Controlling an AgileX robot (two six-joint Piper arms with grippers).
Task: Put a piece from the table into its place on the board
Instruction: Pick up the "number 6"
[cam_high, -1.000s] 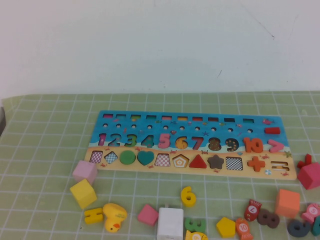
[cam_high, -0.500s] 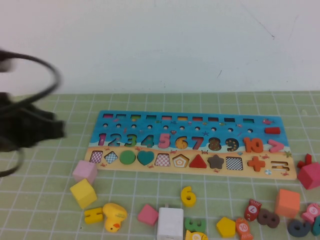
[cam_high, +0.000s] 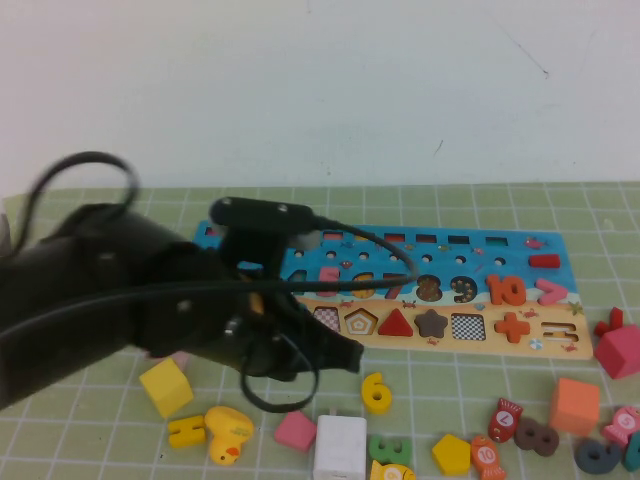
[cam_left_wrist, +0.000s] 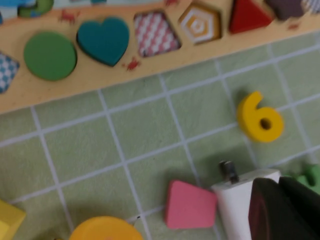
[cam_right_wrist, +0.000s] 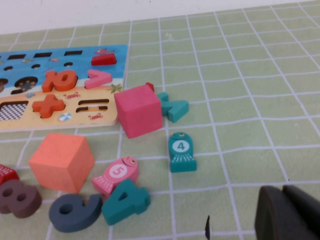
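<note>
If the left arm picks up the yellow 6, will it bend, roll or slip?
The yellow 6 looks like thick solid wood, so probably stiff. It lies flat on the table, so rolling is unlikely. Its rounded, glossy edges might slip between the shut left end effector's fingers.

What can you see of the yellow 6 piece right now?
The small bright yellow wooden numeral 6 lies flat on the green gridded table mat, just in front of the long blue-and-tan wooden puzzle board. It looks painted, thick-cut, with a round hole through its loop. Nothing touches it: the white block sits beside it, and the left hand, shut, hovers close by.
</note>
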